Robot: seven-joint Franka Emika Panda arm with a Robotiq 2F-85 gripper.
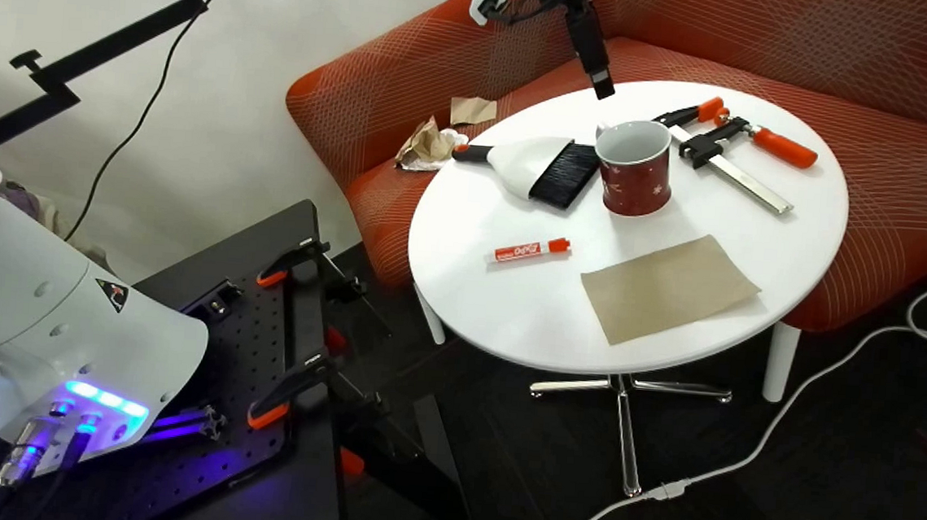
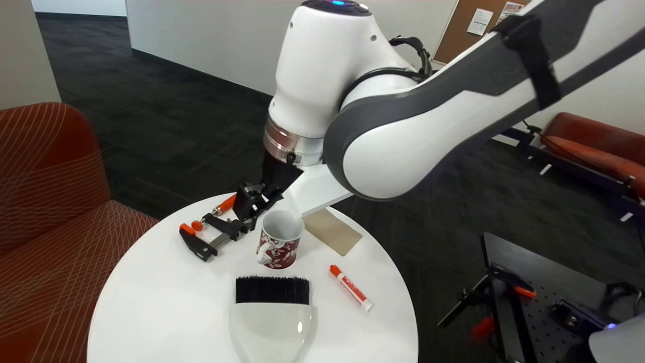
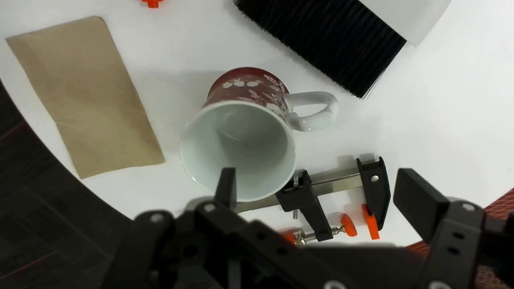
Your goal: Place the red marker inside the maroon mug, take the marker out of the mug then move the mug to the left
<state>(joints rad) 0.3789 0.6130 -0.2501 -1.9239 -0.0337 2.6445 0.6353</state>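
Wrist view, and the gripper (image 3: pixel 319 180) is spread wide, 2 black fingers (image 3: pixel 419 202) with nothing between them! Below that gap, on the white round table (image 3: pixel 437 120), lies an orange-and-black bar clamp (image 3: pixel 335 185). 1 finger overlaps the rim of the maroon mug (image 3: pixel 241 132) from up here, but an exterior view shows fingertip (image 1: pixel 602 84) and mug apart. So the mug sits just ahead of the fingers, upright, bare inside, its white handle (image 3: pixel 321 122) reaching across the front of the gap. Beyond the handle, the black-bristled hand brush (image 3: pixel 317 44); outside the mug-side finger, a sheet of brown paper (image 3: pixel 86 98). And past the mug, away from the fingers, the red capped marker (image 1: pixel 531 250), flat on the tabletop in both exterior views!

Marker out, mug empty: that fits the start or the final leg, and I can't tell which. My call: step 1, fetching the marker. Stay clear of the rim, carry the spread fingers over the mug, turn the wrist so they close across the thin barrel, and go low without pressing the table. Grip near 1 end so the other leads into the mouth. It may roll, so squeeze slowly, well centred!
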